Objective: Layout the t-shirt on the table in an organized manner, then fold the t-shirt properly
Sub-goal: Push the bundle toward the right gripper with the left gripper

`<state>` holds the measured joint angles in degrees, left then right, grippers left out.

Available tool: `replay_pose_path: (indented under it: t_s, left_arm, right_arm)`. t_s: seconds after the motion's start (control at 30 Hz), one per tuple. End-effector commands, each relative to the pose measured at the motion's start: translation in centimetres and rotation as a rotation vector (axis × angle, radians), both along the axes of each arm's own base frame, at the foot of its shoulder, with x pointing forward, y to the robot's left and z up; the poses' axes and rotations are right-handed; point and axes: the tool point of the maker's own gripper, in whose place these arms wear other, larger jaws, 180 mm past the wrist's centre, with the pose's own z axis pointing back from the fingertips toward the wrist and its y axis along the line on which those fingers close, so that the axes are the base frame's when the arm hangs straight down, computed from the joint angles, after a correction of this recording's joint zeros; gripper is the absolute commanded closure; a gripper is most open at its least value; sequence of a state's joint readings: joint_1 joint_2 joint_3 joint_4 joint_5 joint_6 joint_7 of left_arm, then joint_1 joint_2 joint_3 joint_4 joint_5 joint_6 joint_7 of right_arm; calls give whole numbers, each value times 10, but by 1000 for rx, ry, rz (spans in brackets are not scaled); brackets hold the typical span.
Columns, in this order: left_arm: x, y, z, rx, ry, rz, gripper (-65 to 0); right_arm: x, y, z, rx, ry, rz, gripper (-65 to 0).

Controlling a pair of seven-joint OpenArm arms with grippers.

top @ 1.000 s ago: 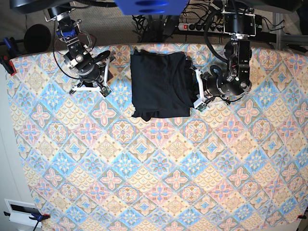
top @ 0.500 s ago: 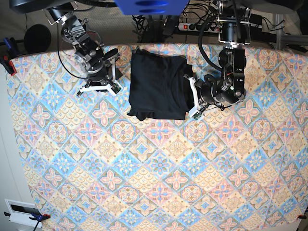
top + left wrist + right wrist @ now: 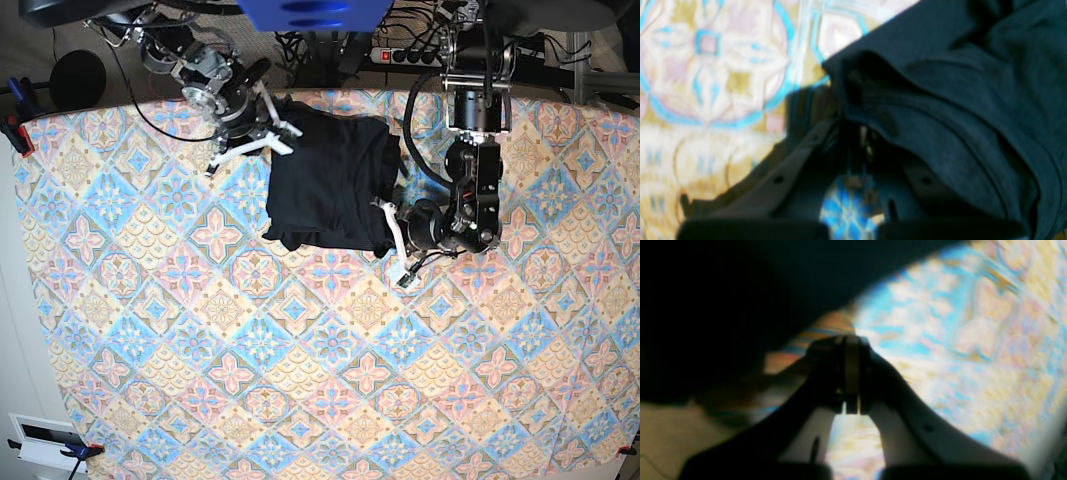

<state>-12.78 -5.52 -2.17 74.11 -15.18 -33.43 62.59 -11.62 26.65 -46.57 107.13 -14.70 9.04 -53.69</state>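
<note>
Black t-shirt (image 3: 333, 180) in rumpled rectangle w/ edge by clenched, empty left pincer (image 3: 389, 240); right pincer (image 3: 262, 125) clenched, empty.

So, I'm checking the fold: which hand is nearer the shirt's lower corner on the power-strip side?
Left. The left hand is at that corner of the shirt; the right hand is at the far top edge.

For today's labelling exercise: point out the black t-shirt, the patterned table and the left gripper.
black t-shirt (image 3: 330, 180), base view, middle of the folded fabric.
patterned table (image 3: 330, 380), base view, bare tablecloth.
left gripper (image 3: 393, 245), base view, at its fingertips by the shirt's corner.
</note>
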Motion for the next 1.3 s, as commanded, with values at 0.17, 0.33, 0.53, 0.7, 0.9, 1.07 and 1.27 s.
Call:
replay_pose_path:
  t_s: [0.17,0.33,0.53,0.7,0.9,1.07,1.27]
  left_arm:
    - [8,-20,-7,-60,14,11,0]
    - [15,-31,-1,-83,4,7,0]
    - [36,-11,15,-111,-38,92,0]
    - [52,27,30,-148,-89,234,0]
    - [58,104,69,-183,-251,490,0]
    - [41,158,89,-159,-338,644,0]
    - [13,172,87,-91,-345,664,0]
  right_arm:
    - [-88,39,-19,96,295,146,0]
    - [-96,44,-20,102,309,171,0]
    - [-75,46,-16,101,265,170,0]
    - [-60,58,-11,125,234,168,0]
    - [-37,72,-2,141,189,161,0]
    - [-30,90,6,181,170,162,0]
    - [-28,117,17,246,164,160,0]
